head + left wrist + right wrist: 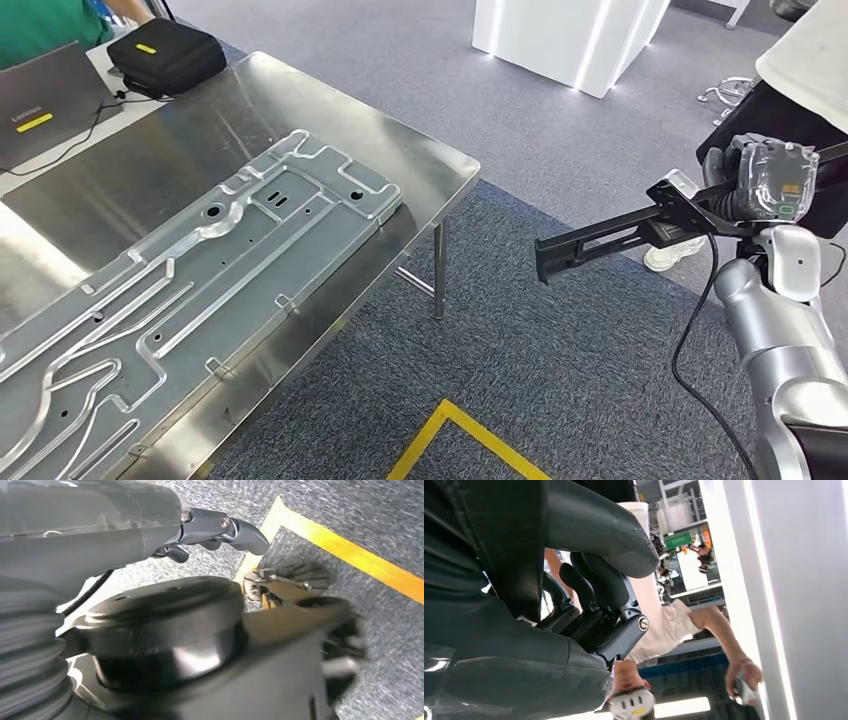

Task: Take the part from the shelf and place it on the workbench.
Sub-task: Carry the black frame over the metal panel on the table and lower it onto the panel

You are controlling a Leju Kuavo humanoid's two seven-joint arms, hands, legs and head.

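**Spotter:** What's in front of you, biggest first?

**Operator:** The workbench (420, 150), steel-topped, well off to the side of my fingers, with a large pressed metal panel (200, 260) lying flat on it. Beyond the panel sit a black case (165, 55) and a laptop (45, 100).

**Spotter:** And the part?

**Operator:** My right hand (745, 185) grips the black part (610, 232). Fingers are clamped round its middle; one end juts out past them toward the bench, hanging over carpet, not yet above the steel.

**Spotter:** Left hand?

**Operator:** My left hand (215, 530) hangs down, fingers curled, nothing in them.

**Spotter:** How will you do it well?

**Operator:** I judge I'm mid-carry. I want the long end level, approaching over the bare corner nearest my fingers, clear of the panel. A person (664, 625) stands behind the hand, so I swing slowly.
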